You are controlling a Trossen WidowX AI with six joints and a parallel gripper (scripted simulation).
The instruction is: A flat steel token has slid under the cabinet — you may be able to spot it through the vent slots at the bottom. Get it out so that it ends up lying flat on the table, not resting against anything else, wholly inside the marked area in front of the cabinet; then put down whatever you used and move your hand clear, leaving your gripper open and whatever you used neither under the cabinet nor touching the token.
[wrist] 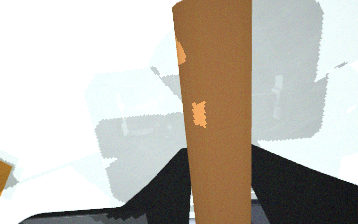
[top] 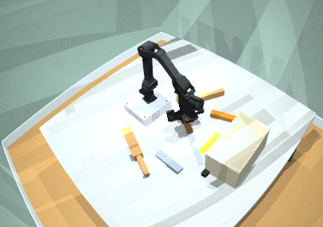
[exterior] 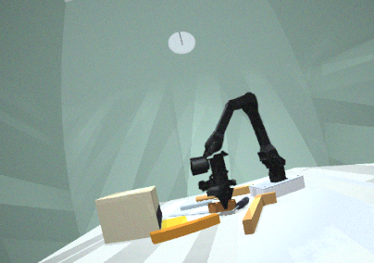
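My gripper (top: pixel 185 118) (exterior: pixel 226 204) (wrist: pixel 214 152) is shut on a brown wooden bar (top: pixel 188 128) (exterior: pixel 215 206) (wrist: pixel 220 75), low over the table, on the arm's side of the cabinet. In the wrist view the bar runs up between the two black fingers. The beige cabinet (top: pixel 236 153) (exterior: pixel 127 215) stands on the table. The yellow marked area (top: pixel 210 143) (exterior: pixel 173 222) lies in front of it. A thin pale strip (top: pixel 196 151) runs from near the bar toward the cabinet. I cannot make out the steel token or the vent slots in any view.
An orange bar (top: pixel 222 116) (exterior: pixel 185 228) lies beside the marked area. Another wooden piece (top: pixel 213 95) (exterior: pixel 254 217) lies behind the gripper. A wooden paddle-shaped piece (top: pixel 133 145) and a grey bar (top: pixel 169 161) (exterior: pixel 194 205) lie on the other side. A small black block (top: pixel 205 173) sits by the cabinet's corner.
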